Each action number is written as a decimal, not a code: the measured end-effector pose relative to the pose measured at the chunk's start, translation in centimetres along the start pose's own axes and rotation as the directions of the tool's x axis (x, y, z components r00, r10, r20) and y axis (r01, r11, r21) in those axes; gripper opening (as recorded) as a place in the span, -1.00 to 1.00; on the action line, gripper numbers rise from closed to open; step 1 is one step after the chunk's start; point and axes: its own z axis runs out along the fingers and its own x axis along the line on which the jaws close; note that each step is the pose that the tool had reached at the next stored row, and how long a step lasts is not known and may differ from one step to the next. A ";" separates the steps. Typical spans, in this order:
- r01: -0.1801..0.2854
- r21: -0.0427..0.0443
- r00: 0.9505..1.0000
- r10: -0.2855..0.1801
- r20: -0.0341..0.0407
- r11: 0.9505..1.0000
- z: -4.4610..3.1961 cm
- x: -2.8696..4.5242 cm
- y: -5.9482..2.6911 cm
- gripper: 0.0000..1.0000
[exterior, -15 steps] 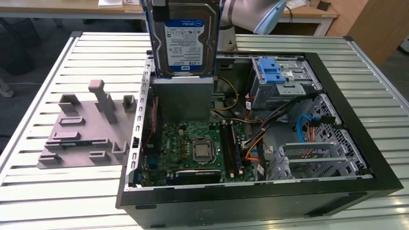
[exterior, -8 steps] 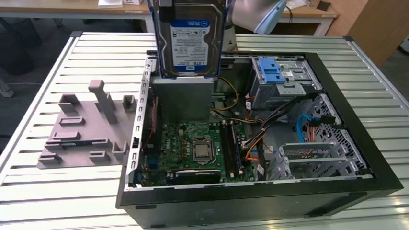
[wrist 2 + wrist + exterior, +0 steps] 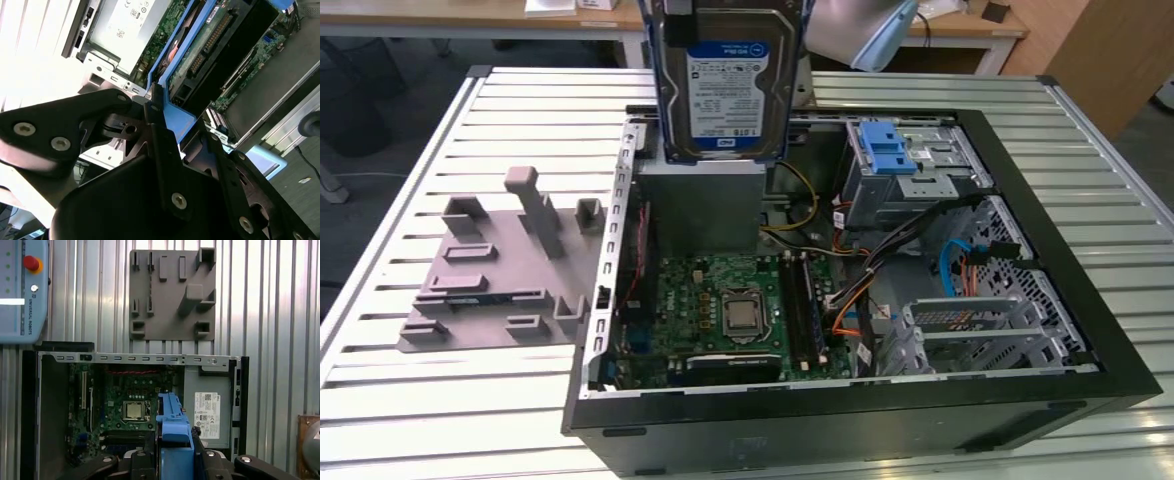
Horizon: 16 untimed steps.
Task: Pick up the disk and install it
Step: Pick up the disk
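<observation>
Currently, the pincer (image 3: 175,457) is clamping the disk (image 3: 724,90) by its blue rails; the open computer case (image 3: 854,425) is lying beneath the pincer.

the disk (image 3: 724,85) hangs upright over the far end of the open case (image 3: 854,420), label facing this way, blue rails down both sides. its lower edge sits right above the grey box (image 3: 700,205); whether they touch is hard to say from here. nearer lies the motherboard (image 3: 720,305), and toward the exterior view's right the cage (image 3: 921,185) with its blue latch (image 3: 891,148). on the slatted table (image 3: 520,110), at the exterior view's left, rests a grey fixture (image 3: 494,275).
</observation>
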 end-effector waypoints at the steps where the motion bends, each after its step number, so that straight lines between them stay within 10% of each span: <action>1: 0.000 0.000 1.000 0.000 0.000 1.000 0.01 0.00 -0.09 -0.27; 16: 0.000 0.000 1.000 0.000 0.000 1.000 0.10 0.09 -1.77 -0.27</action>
